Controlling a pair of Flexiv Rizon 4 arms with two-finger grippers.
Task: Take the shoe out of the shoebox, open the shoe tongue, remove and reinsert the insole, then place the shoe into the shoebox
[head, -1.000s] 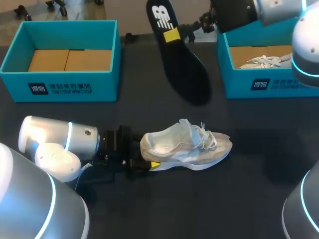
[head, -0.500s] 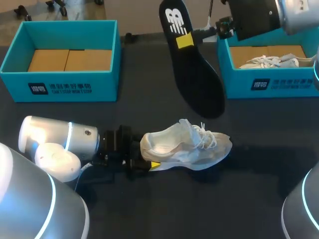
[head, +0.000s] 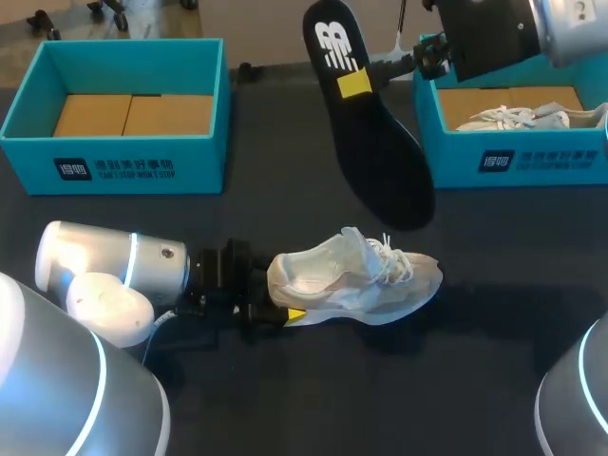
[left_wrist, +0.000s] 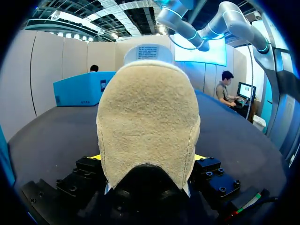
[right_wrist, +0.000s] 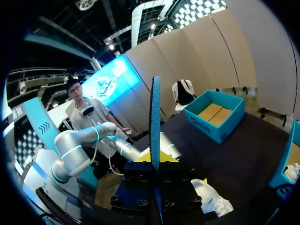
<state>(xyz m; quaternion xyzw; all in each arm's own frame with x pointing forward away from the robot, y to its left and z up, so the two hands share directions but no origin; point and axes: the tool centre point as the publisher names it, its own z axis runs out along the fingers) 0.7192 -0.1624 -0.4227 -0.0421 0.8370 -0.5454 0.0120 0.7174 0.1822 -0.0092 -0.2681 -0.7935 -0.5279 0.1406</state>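
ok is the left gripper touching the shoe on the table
Touching. The left wrist view shows the shoe heel-first in the left gripper, its fingers against both sides.

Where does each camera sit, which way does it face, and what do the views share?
Head view: above and behind the robot, looking down on the table; both arms show, left gripper at the heel of the shoe, right gripper holding the insole.
Left wrist view: on that wrist, looking along its fingers; the heel fills it, between yellow tips.
Right wrist view: on that wrist, looking across the table past the edge-on insole in its gripper.
Shared: all three show the shoe.
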